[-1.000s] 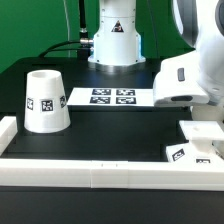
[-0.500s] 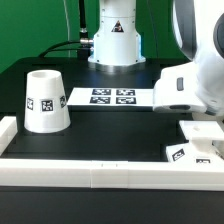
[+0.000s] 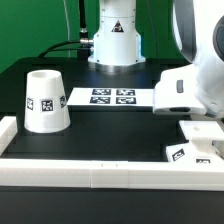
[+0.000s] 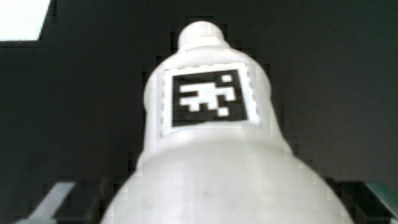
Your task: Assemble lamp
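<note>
The white bulb (image 4: 214, 150) fills the wrist view, narrow end pointing away, with a black-and-white tag on its side. My gripper (image 4: 214, 214) is shut on its wide end, with a dark finger (image 4: 50, 202) showing on each side. In the exterior view the white hand (image 3: 190, 88) hangs at the right, above the angular lamp base (image 3: 200, 138); fingers and bulb are hidden there. The tapered shade (image 3: 45, 100) stands mouth down at the exterior view's left, apart from the hand.
The marker board (image 3: 110, 97) lies flat at the back middle, in front of the arm's pedestal (image 3: 113, 42). A low white wall (image 3: 100, 170) borders the black table along the front and left. A green backdrop stands behind.
The hand has dropped slightly since a second ago, then held still. Shade, base and marker board have not moved.
</note>
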Controlling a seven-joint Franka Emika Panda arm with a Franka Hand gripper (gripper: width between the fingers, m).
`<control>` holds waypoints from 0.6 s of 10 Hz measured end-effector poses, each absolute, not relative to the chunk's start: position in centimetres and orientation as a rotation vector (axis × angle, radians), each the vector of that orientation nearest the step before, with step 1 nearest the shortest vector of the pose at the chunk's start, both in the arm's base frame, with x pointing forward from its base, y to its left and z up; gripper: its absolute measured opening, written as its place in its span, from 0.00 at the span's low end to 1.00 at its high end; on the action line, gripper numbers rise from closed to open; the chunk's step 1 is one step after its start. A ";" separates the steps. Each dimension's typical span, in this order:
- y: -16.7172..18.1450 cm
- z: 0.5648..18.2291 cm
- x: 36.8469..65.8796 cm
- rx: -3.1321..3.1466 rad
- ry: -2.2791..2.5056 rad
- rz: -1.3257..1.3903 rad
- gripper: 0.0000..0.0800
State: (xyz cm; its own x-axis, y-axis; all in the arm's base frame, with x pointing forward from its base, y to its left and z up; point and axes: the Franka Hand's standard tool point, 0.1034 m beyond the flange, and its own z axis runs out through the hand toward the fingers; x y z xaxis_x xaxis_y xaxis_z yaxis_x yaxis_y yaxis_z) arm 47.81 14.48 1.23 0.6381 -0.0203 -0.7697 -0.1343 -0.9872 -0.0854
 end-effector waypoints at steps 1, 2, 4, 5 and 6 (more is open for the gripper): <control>14.3 1.4 48.0 -2.716 0.106 1.263 0.72; 14.0 2.1 48.4 -2.716 0.083 1.244 0.72; 13.3 5.5 49.1 -2.704 0.012 1.213 0.72; 12.6 7.6 49.5 -2.691 -0.033 1.189 0.72; 12.1 9.2 49.9 -2.684 -0.042 1.184 0.72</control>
State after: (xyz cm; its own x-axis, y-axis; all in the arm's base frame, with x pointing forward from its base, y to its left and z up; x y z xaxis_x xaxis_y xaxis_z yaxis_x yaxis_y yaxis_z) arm 49.90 12.09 9.21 0.6774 0.1092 -0.7275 -0.0572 -0.9781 -0.2001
